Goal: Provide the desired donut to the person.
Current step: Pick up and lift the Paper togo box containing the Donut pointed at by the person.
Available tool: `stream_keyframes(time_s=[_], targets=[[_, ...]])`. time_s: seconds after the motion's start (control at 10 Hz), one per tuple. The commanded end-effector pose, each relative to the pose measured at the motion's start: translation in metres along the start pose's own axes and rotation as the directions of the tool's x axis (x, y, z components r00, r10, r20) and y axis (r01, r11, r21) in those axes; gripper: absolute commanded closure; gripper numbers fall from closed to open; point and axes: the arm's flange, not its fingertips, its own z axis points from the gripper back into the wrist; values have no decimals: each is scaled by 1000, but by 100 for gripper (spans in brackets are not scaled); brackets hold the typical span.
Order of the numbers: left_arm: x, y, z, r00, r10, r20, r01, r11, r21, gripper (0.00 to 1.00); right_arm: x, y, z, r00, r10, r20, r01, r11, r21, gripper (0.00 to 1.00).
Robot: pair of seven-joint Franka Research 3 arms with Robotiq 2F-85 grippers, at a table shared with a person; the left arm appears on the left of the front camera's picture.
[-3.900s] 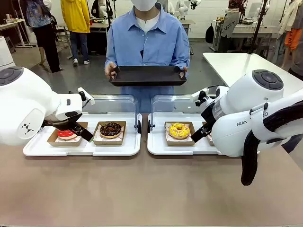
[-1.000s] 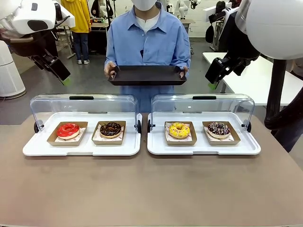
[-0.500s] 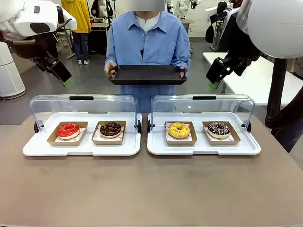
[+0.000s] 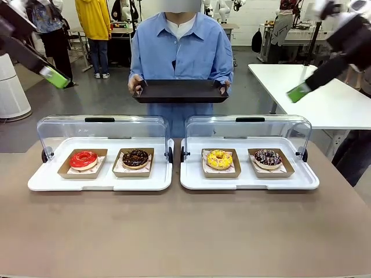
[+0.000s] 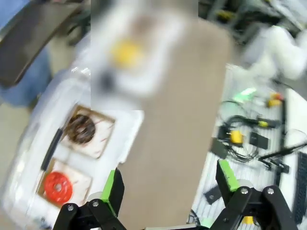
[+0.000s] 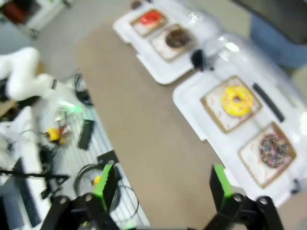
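Nothing's handed over yet. The red donut [image 4: 83,158], chocolate donut [image 4: 135,157], yellow donut [image 4: 219,158] and sprinkled donut [image 4: 268,157] all sit in open cases [image 4: 101,184] on the table [image 4: 185,231]. There's no telling which one's wanted. The person [image 4: 181,52] at 12 o'clock holds a bare black tray [image 4: 180,91]. The left gripper [image 5: 168,175] and right gripper [image 6: 163,175] both gape empty, and they've swung farther out toward 10 and 2 o'clock than half a second ago.

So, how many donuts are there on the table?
4: red donut and chocolate donut in the left tray, yellow donut and sprinkled donut in the right tray. None seems hidden.
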Motion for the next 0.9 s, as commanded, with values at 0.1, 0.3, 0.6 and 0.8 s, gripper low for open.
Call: stream_keyframes(time_s=[0.1,0.3,0.6,0.8], targets=[[-19,55,39,988,-153,19,154,978,-143,0,-27,-77,28,991,93,92,-112,969,220,0],[-52,87,51,961,-217,170,243,958,-154,0,-55,-110,38,970,107,217,-168,943,287,0],[-99,122,61,913,-187,362,244,962,-121,0,-75,-123,50,935,139,327,-247,915,318,0],[-123,136,73,893,-137,429,198,975,-100,0,-79,-126,53,924,144,353,-265,910,320,0]])
